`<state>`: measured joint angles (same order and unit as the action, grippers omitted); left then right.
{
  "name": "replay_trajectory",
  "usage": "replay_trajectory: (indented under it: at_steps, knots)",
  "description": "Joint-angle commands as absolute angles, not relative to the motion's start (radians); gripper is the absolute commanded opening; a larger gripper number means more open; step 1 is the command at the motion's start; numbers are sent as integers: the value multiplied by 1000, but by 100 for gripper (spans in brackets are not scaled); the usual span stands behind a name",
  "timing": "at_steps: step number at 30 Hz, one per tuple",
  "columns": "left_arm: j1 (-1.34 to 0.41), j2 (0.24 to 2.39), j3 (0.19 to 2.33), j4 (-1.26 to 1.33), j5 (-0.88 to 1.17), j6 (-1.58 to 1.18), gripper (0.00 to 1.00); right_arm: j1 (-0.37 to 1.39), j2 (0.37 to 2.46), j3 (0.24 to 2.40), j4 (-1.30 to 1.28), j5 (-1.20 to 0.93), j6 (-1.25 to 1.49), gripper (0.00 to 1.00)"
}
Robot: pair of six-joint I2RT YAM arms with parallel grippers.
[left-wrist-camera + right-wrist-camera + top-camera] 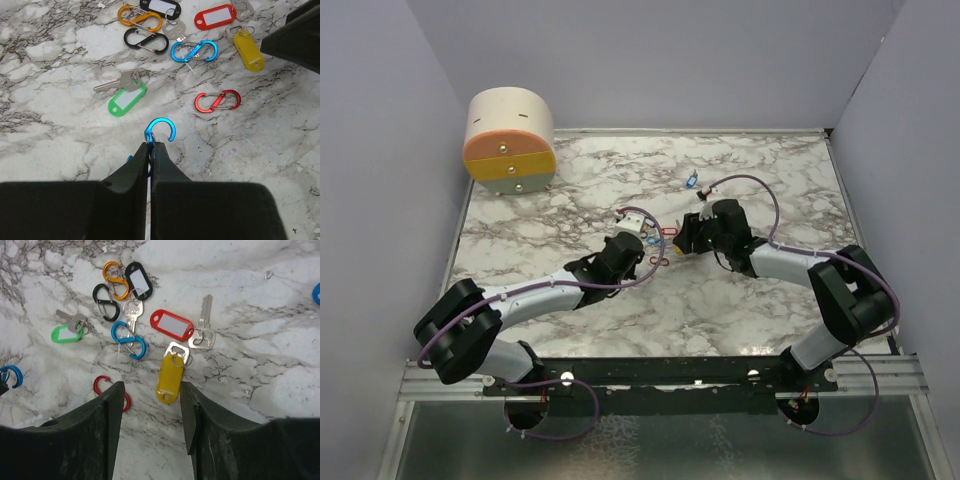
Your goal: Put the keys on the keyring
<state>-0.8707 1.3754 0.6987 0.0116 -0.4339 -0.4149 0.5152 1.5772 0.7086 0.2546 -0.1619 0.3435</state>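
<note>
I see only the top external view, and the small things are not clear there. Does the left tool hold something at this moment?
Observer: Yes. The left tool is shut on a blue clip, and the clip's open hook sticks out past the fingertips.
Operator: Thank you. And the other arm, please?
Observer: The right tool is open and holds nothing. In its wrist view a yellow key tag lies flat with its near end between the two fingers.

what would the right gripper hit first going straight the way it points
Probably the yellow key tag, just ahead of the open right gripper and in line with its gap; depth is unclear.
</note>
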Motion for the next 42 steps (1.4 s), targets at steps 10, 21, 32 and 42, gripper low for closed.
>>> replay_trajectory:
  at_steps: [10,21,32,42]
  knots:
    - [-856,1357,681,39,-417,-427,0,515,1702,830,239,-74,416,47]
    - [-840,1362,668,49,-403,-423,0,514,1807,899,260,-36,361,45]
    - [-824,1372,666,60,-386,-417,0,513,1852,926,296,-7,321,44]
    - [-818,1378,659,65,-382,-415,0,513,1864,931,320,-4,294,43]
